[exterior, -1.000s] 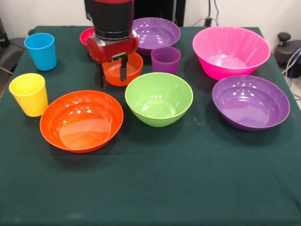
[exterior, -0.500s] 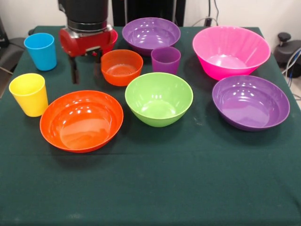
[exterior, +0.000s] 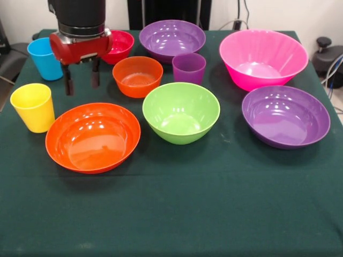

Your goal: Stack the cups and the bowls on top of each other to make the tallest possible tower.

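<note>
Front view: claw (exterior: 82, 84) slid further toward upper left, off the small orange bowl (exterior: 138, 76), fingers apart, holding nothing.

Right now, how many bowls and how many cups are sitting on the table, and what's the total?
Bowls: 7, namely small red, small orange, green, wide orange, far purple, near purple and pink.
Cups: 3, namely blue, yellow and purple.
Total: 10, none stacked yet.
</note>
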{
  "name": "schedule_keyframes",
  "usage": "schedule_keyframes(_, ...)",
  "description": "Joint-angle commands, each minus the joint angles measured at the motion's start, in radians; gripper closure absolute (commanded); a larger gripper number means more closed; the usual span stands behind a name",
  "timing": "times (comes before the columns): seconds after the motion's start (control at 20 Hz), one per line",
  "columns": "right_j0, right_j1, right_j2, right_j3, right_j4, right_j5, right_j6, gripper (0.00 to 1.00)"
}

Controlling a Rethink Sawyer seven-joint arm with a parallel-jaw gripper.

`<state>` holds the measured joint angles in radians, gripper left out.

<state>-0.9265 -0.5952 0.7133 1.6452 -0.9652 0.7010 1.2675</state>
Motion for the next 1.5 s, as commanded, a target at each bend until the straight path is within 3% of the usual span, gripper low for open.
schedule_keyframes(0.05, -0.060, 0.077, -0.032, 0.074, -0.046, 0.071, -0.351, 0.00)
schedule_keyframes(0.25, -0.089, -0.039, -0.012, 0.205, -0.013, 0.043, -0.269, 0.00)
schedule_keyframes(0.45, -0.036, -0.107, -0.012, 0.251, -0.009, 0.044, -0.159, 0.00)
schedule_keyframes(0.7, 0.008, -0.124, -0.026, 0.281, 0.001, 0.043, -0.076, 0.00)
schedule_keyframes(1.0, 0.000, -0.186, -0.046, 0.356, 0.001, -0.004, -0.021, 0.00)
schedule_keyframes(1.5, 0.040, -0.158, -0.095, 0.360, -0.015, -0.029, 0.077, 0.00)
